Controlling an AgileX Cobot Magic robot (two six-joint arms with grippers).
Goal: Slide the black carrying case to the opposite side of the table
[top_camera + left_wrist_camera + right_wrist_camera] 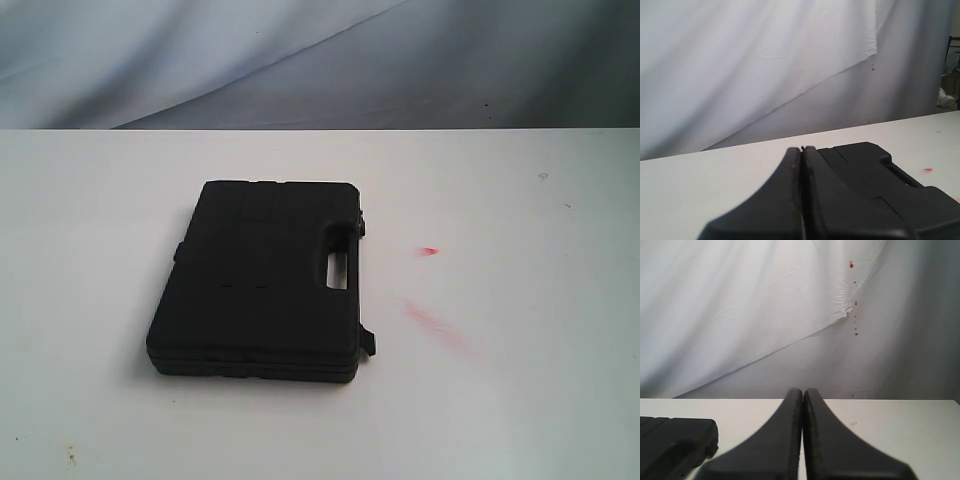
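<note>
The black carrying case (262, 277) lies flat on the white table (520, 400), a little left of the middle, with its handle slot on its right side. Neither arm shows in the exterior view. In the left wrist view my left gripper (801, 149) is shut with nothing between its fingers; the carrying case (875, 175) lies close beyond and beside it. My right gripper (803, 390) is also shut and empty, and a corner of the carrying case (675, 440) shows off to one side of it, apart from the fingers.
Red smudges (432, 318) mark the table to the right of the case, with a smaller red spot (428, 251) above them. A grey-white cloth backdrop (300, 60) hangs behind the table's far edge.
</note>
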